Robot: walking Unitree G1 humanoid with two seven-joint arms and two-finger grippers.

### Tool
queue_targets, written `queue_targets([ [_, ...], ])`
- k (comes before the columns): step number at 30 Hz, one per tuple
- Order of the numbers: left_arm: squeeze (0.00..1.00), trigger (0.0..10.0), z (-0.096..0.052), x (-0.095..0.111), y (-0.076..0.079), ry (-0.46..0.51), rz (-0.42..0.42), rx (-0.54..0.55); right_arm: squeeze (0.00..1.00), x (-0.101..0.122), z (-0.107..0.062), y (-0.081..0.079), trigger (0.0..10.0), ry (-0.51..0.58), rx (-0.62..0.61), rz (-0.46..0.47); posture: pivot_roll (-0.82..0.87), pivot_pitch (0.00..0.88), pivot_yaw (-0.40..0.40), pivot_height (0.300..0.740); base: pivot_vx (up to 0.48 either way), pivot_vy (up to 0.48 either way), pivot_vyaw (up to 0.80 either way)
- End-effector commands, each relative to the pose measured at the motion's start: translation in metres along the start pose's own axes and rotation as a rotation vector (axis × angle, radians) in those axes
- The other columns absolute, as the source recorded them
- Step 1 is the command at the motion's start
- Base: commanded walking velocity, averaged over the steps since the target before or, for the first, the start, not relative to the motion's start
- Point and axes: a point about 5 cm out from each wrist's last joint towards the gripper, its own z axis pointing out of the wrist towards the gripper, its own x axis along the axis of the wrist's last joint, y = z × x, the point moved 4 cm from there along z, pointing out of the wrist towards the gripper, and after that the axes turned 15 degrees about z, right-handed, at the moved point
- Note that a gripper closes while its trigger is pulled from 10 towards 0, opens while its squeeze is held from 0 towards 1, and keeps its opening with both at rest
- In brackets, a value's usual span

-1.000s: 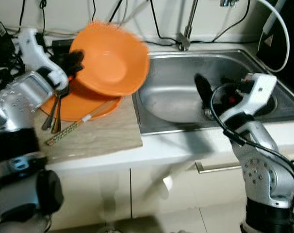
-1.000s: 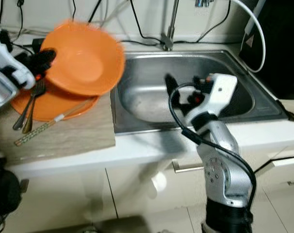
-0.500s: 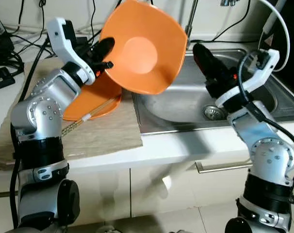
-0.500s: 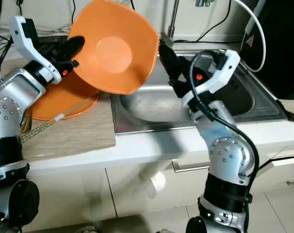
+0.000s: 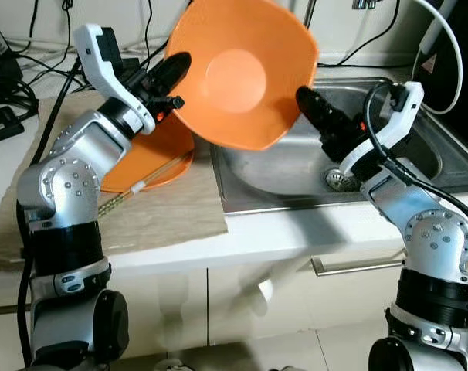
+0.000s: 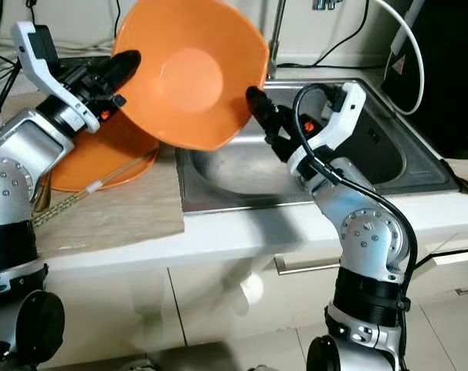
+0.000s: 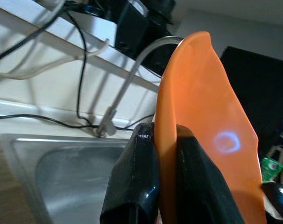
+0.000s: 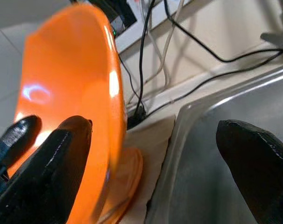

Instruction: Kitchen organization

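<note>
Nearer the bowl [image 5: 238,73], right pincer [image 5: 305,99]

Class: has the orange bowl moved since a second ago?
Yes. The orange bowl, pinched by the left gripper, rose off the orange plate toward the sink.

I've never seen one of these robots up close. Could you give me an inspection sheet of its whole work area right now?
Surface: white counter with a brownish mat beside a steel sink.
Job's things: orange bowl held tilted above the sink's edge; orange plate on the mat.
Clutter: chopsticks lying across the plate's rim onto the mat.
Claws: left claw shut on the bowl's rim; right claw open, at the bowl's opposite edge.
Cables: black cables along the wall; a black cable on the right arm.
Surroundings: tap behind the sink; cabinet doors below.
</note>
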Motion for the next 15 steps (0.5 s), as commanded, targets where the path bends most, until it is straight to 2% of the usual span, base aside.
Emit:
queue_targets([
  [1, 0.00, 0.0, 0.0010, 0.0115, 0.0133, 0.036, 0.018, -0.074, 0.00, -0.0028, 0.0011, -0.0019, 5.7, -0.028, 0.011, 0.005, -0.01, 0.031, -0.048, 0.740, 0.000, 0.000, 0.00],
  [2, 0.00, 0.0, 0.0009, 0.0115, 0.0135, 0.036, 0.018, -0.075, 0.00, -0.0030, 0.0011, -0.0020, 5.7, -0.028, 0.012, 0.007, -0.01, 0.031, -0.047, 0.740, 0.000, 0.000, 0.00],
  [4, 0.00, 0.0, 0.0006, 0.0112, 0.0147, 0.033, 0.016, -0.086, 0.00, -0.0035, 0.0008, -0.0023, 1.2, -0.033, 0.017, 0.009, -0.01, 0.031, -0.047, 0.740, 0.000, 0.000, 0.00],
  [5, 0.00, 0.0, 0.0003, 0.0109, 0.0155, 0.031, 0.016, -0.094, 0.00, -0.0036, 0.0007, -0.0027, 0.0, -0.034, 0.021, 0.013, -0.01, 0.033, -0.046, 0.740, 0.000, 0.000, 0.00],
  [15, 0.00, 0.0, -0.0009, 0.0082, 0.0185, 0.018, 0.018, -0.118, 0.00, -0.0055, -0.0013, -0.0057, 0.0, -0.043, 0.046, 0.025, -0.01, 0.028, -0.045, 0.740, 0.000, 0.000, 0.00],
])
